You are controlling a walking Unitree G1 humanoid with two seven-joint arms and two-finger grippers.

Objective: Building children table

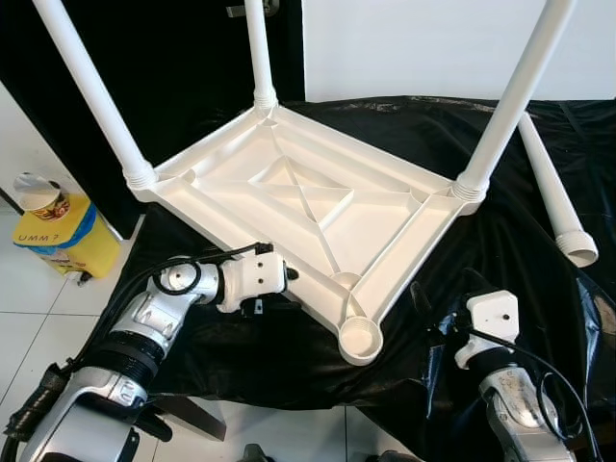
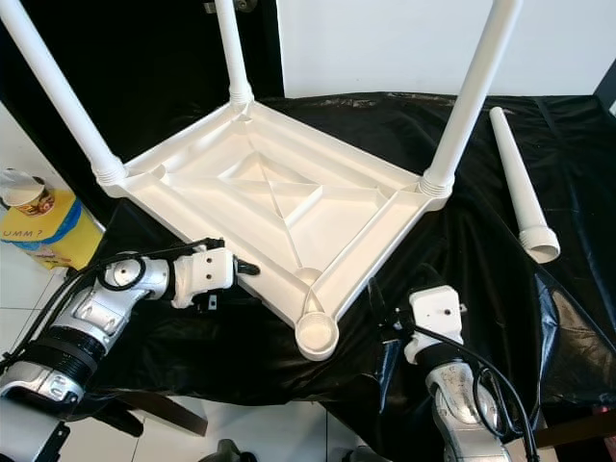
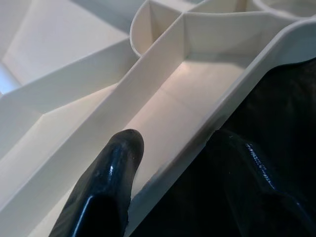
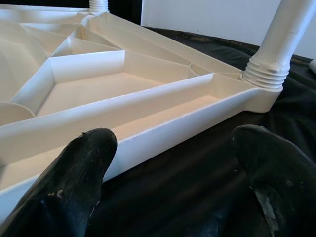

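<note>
A white plastic table top lies upside down on a black sheet. Three white legs stand screwed into its corners. The nearest corner socket holds no leg. One loose leg lies on the sheet at the right. My left gripper is open at the front-left rim, with one finger inside the rim and the other outside over the sheet. My right gripper is open just short of the front-right rim, its fingers apart.
A yellow container with a lidded cup on top stands on the white tile floor at the left. The black sheet drapes over the front edge of its support. A white wall rises behind.
</note>
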